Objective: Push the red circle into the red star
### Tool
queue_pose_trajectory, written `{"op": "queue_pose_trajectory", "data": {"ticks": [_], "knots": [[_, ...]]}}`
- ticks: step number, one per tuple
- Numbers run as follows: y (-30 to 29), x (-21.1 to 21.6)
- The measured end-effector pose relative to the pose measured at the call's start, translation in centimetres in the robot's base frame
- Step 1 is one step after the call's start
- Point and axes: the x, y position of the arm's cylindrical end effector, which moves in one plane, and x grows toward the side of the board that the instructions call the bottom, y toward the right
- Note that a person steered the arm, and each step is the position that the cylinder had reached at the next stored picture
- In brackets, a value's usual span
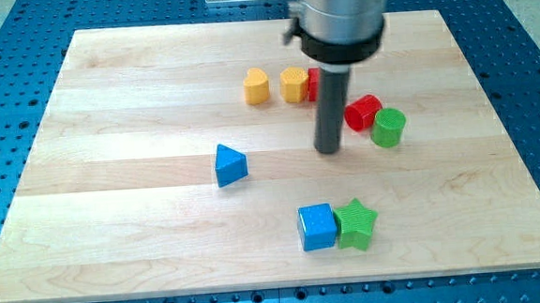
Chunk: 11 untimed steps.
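The red circle (pixel 362 112) lies right of centre, touching the green circle (pixel 388 126) on its lower right. The red star (pixel 313 84) is mostly hidden behind my rod; only a sliver shows beside the yellow block (pixel 293 84). My tip (pixel 329 151) rests on the board just left of and slightly below the red circle, a short gap apart, and below the red star.
A yellow heart-like block (pixel 257 86) sits left of the other yellow block. A blue triangle (pixel 229 164) lies at centre left. A blue cube (pixel 318 227) and a green star (pixel 356 223) touch near the view's bottom. The wooden board (pixel 115 227) is edged by a blue perforated table.
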Motion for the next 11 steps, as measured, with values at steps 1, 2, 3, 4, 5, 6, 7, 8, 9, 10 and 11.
{"op": "queue_pose_trajectory", "data": {"ticks": [1, 2, 3, 4, 5, 6, 7, 8, 9, 10, 11], "knots": [[3.5, 4.2], [13.5, -1.3], [14.6, -6.6], [10.3, -7.6], [10.6, -3.3], [6.7, -3.5], [4.4, -6.5], [3.4, -8.6], [2.0, -10.0], [0.9, -10.5], [3.6, -9.7]]}}
